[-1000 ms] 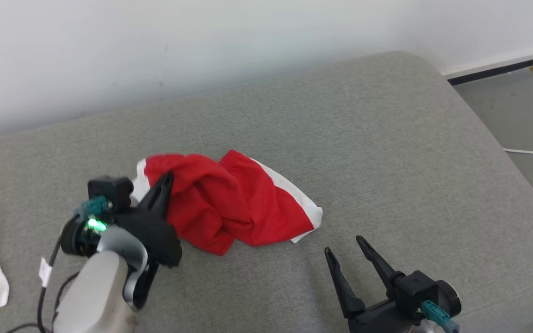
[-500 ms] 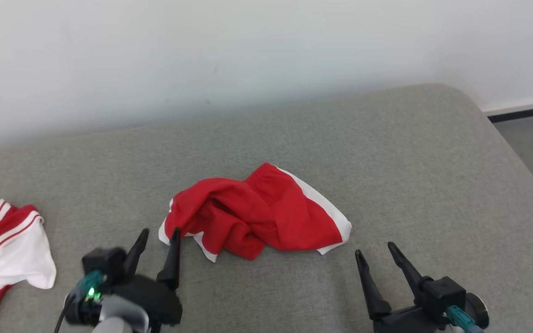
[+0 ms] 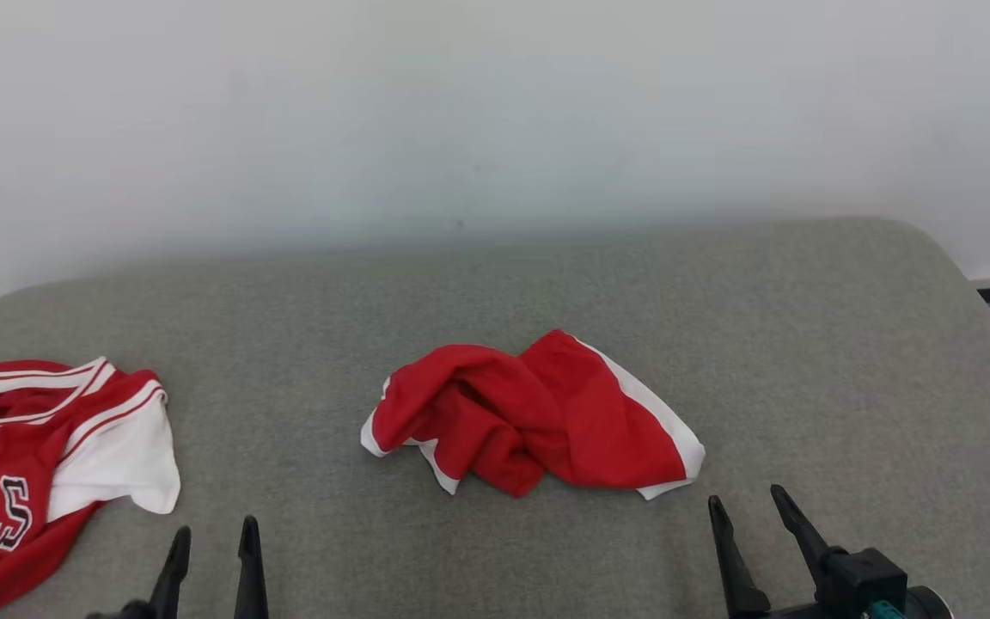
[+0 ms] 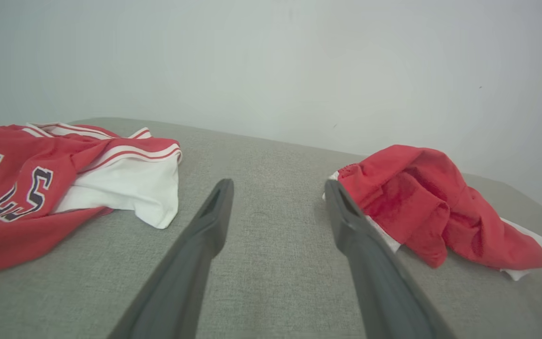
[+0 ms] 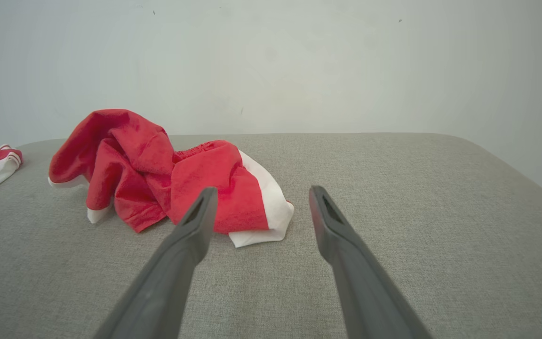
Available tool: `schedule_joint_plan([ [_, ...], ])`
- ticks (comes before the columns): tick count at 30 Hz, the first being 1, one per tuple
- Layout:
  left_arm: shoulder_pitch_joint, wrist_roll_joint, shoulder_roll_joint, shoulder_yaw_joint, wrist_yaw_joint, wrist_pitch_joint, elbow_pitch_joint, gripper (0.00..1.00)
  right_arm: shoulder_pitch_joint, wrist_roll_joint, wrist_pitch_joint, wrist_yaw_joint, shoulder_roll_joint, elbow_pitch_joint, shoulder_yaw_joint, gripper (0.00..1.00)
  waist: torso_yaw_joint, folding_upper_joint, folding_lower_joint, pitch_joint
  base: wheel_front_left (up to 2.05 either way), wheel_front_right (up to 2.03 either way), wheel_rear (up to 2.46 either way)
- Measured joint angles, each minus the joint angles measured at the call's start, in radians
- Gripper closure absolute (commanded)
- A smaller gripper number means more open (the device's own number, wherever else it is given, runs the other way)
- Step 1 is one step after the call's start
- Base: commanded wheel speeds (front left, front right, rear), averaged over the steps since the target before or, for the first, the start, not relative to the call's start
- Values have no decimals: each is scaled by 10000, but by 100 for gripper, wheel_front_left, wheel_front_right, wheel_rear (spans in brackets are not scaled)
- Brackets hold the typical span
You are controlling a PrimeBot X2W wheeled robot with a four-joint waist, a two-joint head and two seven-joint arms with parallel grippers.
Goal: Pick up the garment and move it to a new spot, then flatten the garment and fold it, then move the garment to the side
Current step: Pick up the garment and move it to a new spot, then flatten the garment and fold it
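Left gripper (image 3: 214,537): jaws released, spread, empty. Right gripper (image 3: 748,516): jaws apart too, nothing between. Red-white garment (image 3: 538,421) crumpled on grey cushion (image 3: 804,344), ahead and between both jaw pairs, nearer right jaws, touching neither. Jersey (image 3: 22,456) left of left jaws, apart. Bare cushion ahead and right of right jaws, up to rounded edge; wall (image 3: 495,112) beyond far edge.

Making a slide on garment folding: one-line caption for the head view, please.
Crumpled red garment on a grey cushion, red jersey at far left; left pincer and right pincer open, holding nothing.
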Motion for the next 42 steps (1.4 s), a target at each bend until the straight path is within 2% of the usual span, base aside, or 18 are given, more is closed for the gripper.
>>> schedule_joint_plan([
  [10,895,558,-190,512,-186,0,-525,0,118,-59,-12,0,2,-44,-96,0,269,0,0,-262,0,0,0],
  [25,799,976,-410,723,-527,0,-395,0,100,48,-73,0,0,82,-27,0,95,0,1,-133,0,0,0],
  [39,673,1110,-531,650,-635,0,-257,0,-7,228,-117,0,0,182,73,0,0,0,1,-43,0,0,0],
  [42,188,1072,-525,407,-796,472,69,0,-26,267,-153,0,0,184,113,0,-10,1,2,28,0,0,0],
])
